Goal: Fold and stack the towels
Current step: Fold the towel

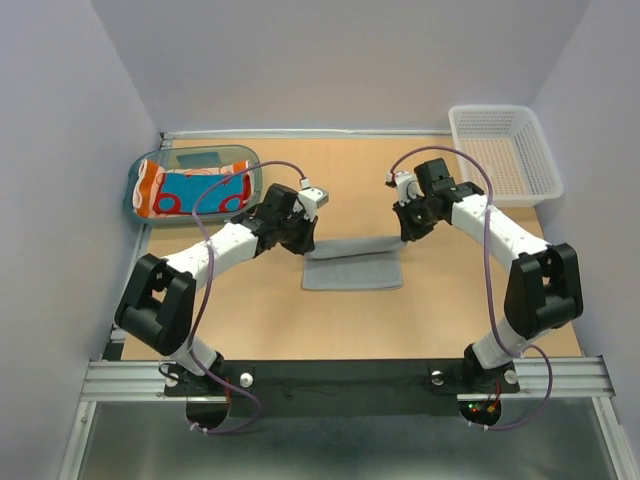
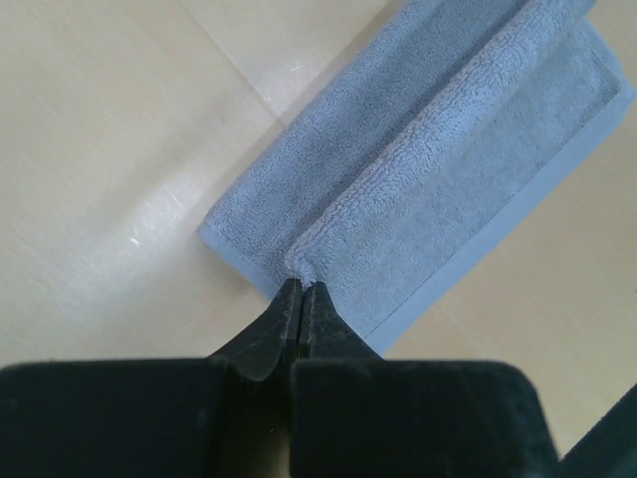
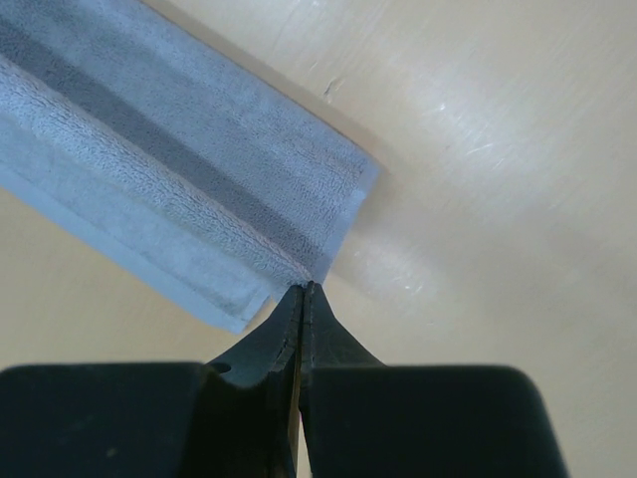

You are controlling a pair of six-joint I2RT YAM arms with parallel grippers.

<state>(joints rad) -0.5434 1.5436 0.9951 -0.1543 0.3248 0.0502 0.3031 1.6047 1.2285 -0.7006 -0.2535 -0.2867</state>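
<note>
Scene: a rectangular grey-blue terry-cloth towel (image 1: 352,274) is seen on the tan wooden tabletop (image 1: 250,315), to the right of the translucent teal plastic tray (image 1: 133,192) and nearer the arm bases than it.
Tray contents: orange, red and teal-blue patterned towels (image 1: 190,188) are held inside the tray.
Left gripper (image 2: 302,289): its jaws are pinched tight on the puckered upper layer of the grey-blue towel, at the end nearest the tray.
Right gripper (image 3: 304,289): its jaws are clamped on the upper layer's corner, at the end farthest from the tray.
Step in hand: a lengthwise fold is judged to be under way, with the upper layer raised between the two grips.
Next move: both ends should be carried level until the edges match, then released.
Basket: a white mesh plastic basket (image 1: 490,109) is seen far right of the tray.
</note>
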